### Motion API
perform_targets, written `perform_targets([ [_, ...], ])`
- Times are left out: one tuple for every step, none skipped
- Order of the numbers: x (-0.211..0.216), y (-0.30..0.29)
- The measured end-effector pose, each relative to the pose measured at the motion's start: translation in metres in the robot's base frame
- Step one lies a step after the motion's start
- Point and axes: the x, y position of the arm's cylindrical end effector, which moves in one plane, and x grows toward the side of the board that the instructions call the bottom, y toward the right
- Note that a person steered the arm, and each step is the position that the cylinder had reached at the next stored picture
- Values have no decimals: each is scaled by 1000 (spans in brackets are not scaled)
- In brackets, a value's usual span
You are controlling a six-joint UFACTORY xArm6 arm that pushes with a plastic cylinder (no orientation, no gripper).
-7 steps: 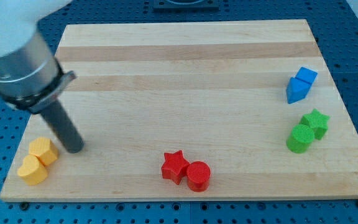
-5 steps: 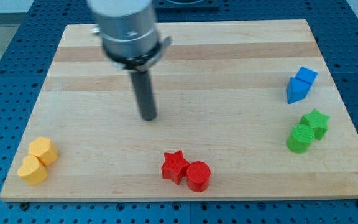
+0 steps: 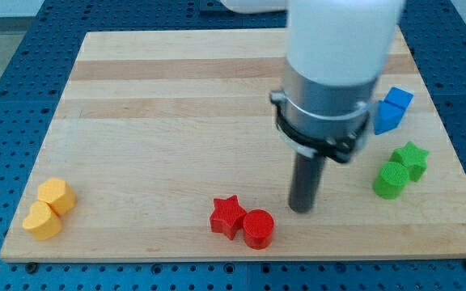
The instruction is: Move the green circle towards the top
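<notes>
The arm comes down from the top of the frame, right of centre, as a wide pale cylinder ending in a dark collar, and below it the straight dark rod stands upright over the table (image 3: 176, 97). My tip (image 3: 301, 209) rests in the lower right-centre of the frame. There are no fingers on this arm, so nothing is apart, together or clamped: the rod ends bare.

The green circle (image 3: 391, 179) sits near the right edge, to the right of my tip and apart from it, slightly higher in the frame. The green star (image 3: 412, 158) touches it at its upper right. The red circle (image 3: 258, 228) lies just below and left of my tip, close but not touching, with the red star (image 3: 227, 216) pressed against its left side.

Two blue blocks (image 3: 390, 110) sit together at the upper right, partly hidden by the arm's collar. Two yellow blocks (image 3: 48, 208) sit together at the lower left, well apart from my tip.
</notes>
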Motion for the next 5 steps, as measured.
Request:
perform_targets([
  [34,34],
  [31,89],
  [-28,119],
  [-60,119],
  [-70,108],
])
